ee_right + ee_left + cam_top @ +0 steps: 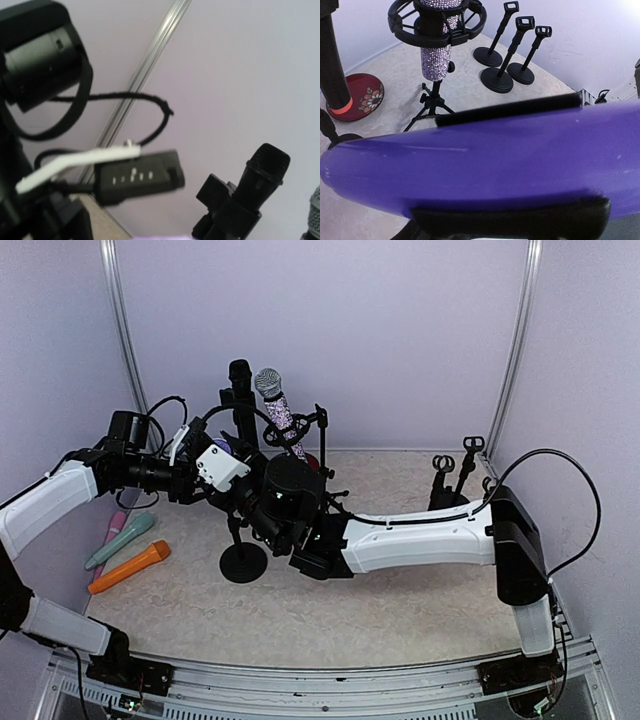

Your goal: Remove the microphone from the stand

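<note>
A purple microphone [485, 165] fills the left wrist view, lying crosswise between a black finger above [510, 111] and one below [510, 220]. My left gripper [226, 457] is closing on it above a black round-base stand [243, 562]. The top view shows only a purple tip [221, 445]. I cannot tell whether the microphone still sits in the stand's clip. My right gripper [252, 505] is holding the purple microphone, its jaws hidden by the arm. The right wrist view looks up at the wall, with a purple sliver [165, 237] at the bottom edge.
A glitter microphone [278, 410] hangs in a shock mount on a tripod. A black microphone [240, 390] stands behind. A red plate [360, 97] lies nearby. Three empty stands [510, 75] are at the back right. An orange microphone [130, 567] and a teal one [120, 540] lie on the left.
</note>
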`<move>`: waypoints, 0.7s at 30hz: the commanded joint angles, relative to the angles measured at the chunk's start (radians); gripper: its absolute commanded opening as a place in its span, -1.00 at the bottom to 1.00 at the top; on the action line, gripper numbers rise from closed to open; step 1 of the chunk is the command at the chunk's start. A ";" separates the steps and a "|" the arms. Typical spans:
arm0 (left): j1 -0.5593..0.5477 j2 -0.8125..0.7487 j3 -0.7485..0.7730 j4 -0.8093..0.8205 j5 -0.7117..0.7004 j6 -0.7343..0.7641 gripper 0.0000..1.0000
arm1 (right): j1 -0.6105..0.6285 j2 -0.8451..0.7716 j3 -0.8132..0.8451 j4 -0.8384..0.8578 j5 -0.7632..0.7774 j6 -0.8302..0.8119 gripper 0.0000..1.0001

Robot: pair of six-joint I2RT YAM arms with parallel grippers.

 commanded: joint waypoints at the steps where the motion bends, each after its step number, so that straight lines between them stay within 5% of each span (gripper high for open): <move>1: -0.018 -0.018 -0.047 0.089 0.022 -0.045 0.01 | 0.004 -0.005 0.014 0.122 -0.010 0.029 -1.00; 12: -0.053 0.017 -0.061 0.226 -0.050 -0.123 -1.00 | 0.020 -0.044 -0.055 0.152 0.008 0.010 -1.00; 21: -0.059 0.040 -0.074 0.255 -0.268 -0.066 -1.00 | 0.058 -0.177 -0.197 0.242 0.021 -0.049 -1.00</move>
